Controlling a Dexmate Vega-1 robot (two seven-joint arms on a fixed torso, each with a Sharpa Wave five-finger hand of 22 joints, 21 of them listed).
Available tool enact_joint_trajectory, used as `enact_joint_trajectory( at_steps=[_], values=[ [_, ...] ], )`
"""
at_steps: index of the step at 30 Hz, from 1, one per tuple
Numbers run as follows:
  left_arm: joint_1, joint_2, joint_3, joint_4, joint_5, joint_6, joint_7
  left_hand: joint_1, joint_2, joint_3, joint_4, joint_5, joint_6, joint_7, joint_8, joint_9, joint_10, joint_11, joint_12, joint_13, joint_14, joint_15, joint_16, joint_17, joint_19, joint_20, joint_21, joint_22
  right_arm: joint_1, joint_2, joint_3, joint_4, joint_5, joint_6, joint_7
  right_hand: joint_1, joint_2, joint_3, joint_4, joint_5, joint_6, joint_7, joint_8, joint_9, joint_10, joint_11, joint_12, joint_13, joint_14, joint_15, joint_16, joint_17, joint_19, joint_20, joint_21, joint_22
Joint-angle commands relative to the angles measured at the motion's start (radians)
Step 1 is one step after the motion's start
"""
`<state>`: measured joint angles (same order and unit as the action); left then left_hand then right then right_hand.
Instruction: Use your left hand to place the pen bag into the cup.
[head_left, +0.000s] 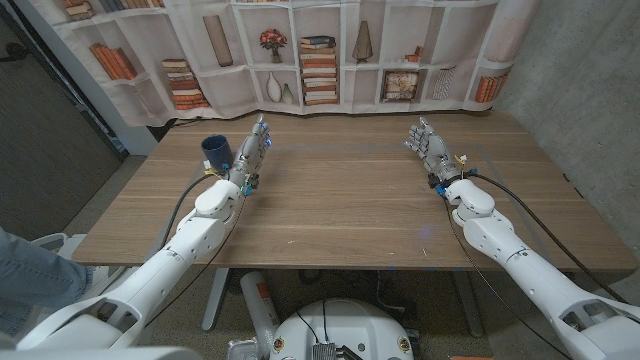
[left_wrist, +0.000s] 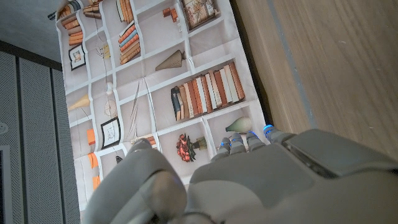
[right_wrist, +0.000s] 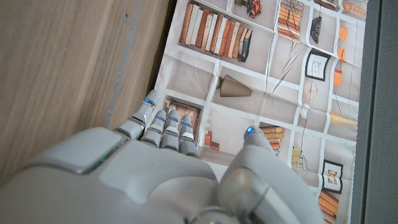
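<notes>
I am counting one dark blue cup (head_left: 215, 152) near the wooden table's (head_left: 340, 205) far left corner; my left hand (head_left: 252, 152) and right hand (head_left: 431, 148) are holding nothing, fingers extended.

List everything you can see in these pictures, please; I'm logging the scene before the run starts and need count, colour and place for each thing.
dark blue cup: one, dark blue, on the table's far left part, just left of the left hand.
wooden table: one, brown wood grain, across the middle of the head view.
printed bookshelf curtain: one, pale with pictured books and vases, hanging behind the table.
person's leg in jeans: one, blue, at the head view's lower left edge.
pen bag: none that I can make out.
left hand: one, grey-white, over the table beside the cup, fingers apart, holding nothing.
right hand: one, grey-white, over the table's far right part, fingers apart, holding nothing.
</notes>
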<state>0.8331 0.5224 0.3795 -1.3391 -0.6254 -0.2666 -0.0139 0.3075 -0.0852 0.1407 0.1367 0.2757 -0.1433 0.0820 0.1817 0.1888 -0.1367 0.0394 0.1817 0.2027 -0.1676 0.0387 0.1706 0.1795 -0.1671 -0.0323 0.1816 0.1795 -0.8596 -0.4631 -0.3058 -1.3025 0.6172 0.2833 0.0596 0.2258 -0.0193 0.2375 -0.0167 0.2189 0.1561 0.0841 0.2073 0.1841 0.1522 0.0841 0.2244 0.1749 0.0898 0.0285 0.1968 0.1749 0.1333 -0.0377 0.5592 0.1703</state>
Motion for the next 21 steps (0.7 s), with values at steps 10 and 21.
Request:
enact_joint_trajectory(
  at_steps=[10,21],
  values=[
    [-0.011,0.005,0.019,-0.061,0.041,0.045,0.016,0.014,0.008,0.003,-0.001,0.006,-0.008,0.002,0.009,0.001,-0.006,-0.003,0.011,0.0,-0.055,0.0,0.01,0.003,-0.049,-0.023,0.007,0.002,-0.058,0.181,0.239,-0.041,-0.191,-0.081,0.135,0.013,0.003,0.007,-0.004,0.004,0.012,-0.003,0.003,0.002,0.013,-0.001,0.004,0.005,0.012,-0.001,0.004,0.004,0.007,-0.028,-0.004,0.002],
    [0.014,0.028,0.011,-0.118,0.046,0.061,0.025,0.018,0.015,0.004,-0.003,0.009,-0.002,0.003,0.013,0.001,0.003,-0.003,0.016,-0.003,-0.049,0.003,0.014,0.002,-0.049,-0.019,0.01,0.002,-0.084,0.213,0.286,-0.075,-0.226,-0.1,0.159,0.014,0.005,0.007,-0.005,0.002,0.004,0.001,-0.003,0.002,0.005,0.004,-0.002,0.006,0.008,0.0,0.0,0.005,0.001,-0.027,-0.014,0.002]
  ],
)
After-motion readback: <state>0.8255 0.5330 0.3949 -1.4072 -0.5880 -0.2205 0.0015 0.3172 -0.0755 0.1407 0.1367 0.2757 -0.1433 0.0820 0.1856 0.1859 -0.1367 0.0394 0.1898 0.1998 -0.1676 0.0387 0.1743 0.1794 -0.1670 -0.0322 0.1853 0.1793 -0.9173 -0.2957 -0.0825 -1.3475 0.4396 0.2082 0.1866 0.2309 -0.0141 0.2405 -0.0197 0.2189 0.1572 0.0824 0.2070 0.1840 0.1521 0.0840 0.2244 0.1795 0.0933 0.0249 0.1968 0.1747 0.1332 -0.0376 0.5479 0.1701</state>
